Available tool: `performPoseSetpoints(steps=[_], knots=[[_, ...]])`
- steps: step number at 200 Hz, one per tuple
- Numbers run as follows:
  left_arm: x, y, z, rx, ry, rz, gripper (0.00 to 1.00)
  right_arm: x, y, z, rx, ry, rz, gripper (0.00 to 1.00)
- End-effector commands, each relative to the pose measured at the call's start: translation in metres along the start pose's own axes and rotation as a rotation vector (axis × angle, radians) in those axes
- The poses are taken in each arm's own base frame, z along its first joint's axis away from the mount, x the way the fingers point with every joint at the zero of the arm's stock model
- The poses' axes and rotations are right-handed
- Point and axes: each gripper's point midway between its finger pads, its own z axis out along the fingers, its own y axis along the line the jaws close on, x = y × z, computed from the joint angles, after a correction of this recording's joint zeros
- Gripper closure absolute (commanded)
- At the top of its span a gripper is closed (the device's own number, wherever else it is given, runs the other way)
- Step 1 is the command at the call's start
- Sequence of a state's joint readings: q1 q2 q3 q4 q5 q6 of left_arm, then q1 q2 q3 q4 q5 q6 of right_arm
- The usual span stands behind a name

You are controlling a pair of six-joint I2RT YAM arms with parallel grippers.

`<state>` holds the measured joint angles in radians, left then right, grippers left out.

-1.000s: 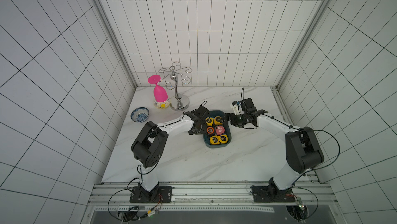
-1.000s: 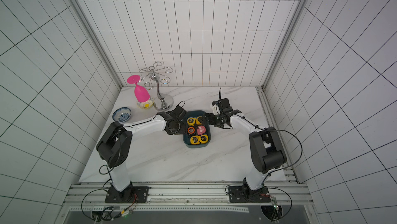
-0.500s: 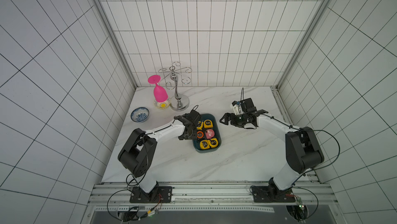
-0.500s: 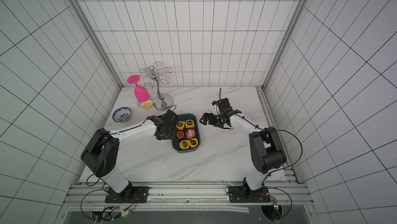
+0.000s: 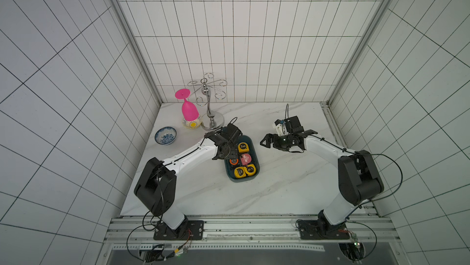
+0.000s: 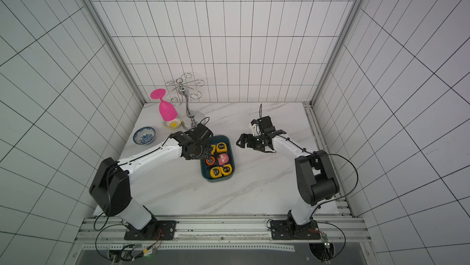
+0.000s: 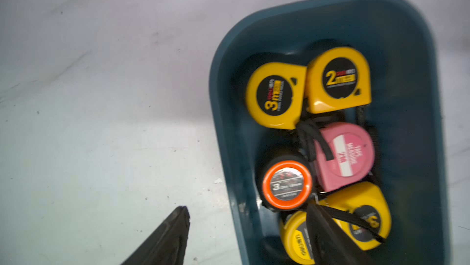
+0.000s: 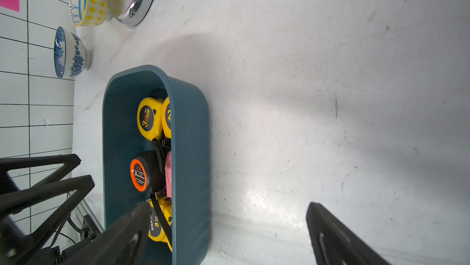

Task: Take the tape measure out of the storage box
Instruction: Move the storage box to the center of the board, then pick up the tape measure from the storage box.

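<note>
We see the left arm (image 5: 188,155) reaching across the storage box (image 7: 407,98), its left gripper (image 7: 248,209) pitched down with fingers spread and empty, one above the storage box and one above the table outside its wall. The right gripper (image 5: 270,143) hovers beside the storage box, fingers parted wide, empty. Six tape measures (image 7: 338,78) lie flat inside the storage box: four yellow, one pink, one black-orange.

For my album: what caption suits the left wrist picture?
Left tool open above the rim of a teal storage box holding four yellow tape measures, a pink one and a black-and-orange one.
</note>
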<state>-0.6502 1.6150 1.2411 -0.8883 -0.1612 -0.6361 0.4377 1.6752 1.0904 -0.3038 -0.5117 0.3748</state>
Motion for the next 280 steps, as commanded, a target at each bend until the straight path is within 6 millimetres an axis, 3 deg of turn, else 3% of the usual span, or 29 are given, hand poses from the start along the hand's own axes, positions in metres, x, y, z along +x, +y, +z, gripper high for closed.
performPoseSetpoints(steps=[1,50,93,176,280], knots=[[-0.002,-0.021,-0.011,0.088,0.026,-0.060,0.24,-0.004,0.001,-0.011,0.011,-0.023,-0.007,0.01],[0.012,-0.045,0.013,0.125,0.128,-0.143,0.31,-0.004,-0.002,-0.012,0.020,-0.025,-0.009,0.01],[0.019,-0.036,0.035,0.053,0.144,-0.187,0.34,-0.002,-0.006,-0.012,0.024,-0.024,-0.003,0.01],[0.028,-0.022,0.060,-0.045,0.161,-0.193,0.35,-0.002,-0.009,-0.008,0.021,-0.019,0.008,0.01],[0.030,-0.015,0.081,-0.086,0.184,-0.164,0.35,-0.003,-0.011,-0.002,0.016,-0.009,0.020,0.01]])
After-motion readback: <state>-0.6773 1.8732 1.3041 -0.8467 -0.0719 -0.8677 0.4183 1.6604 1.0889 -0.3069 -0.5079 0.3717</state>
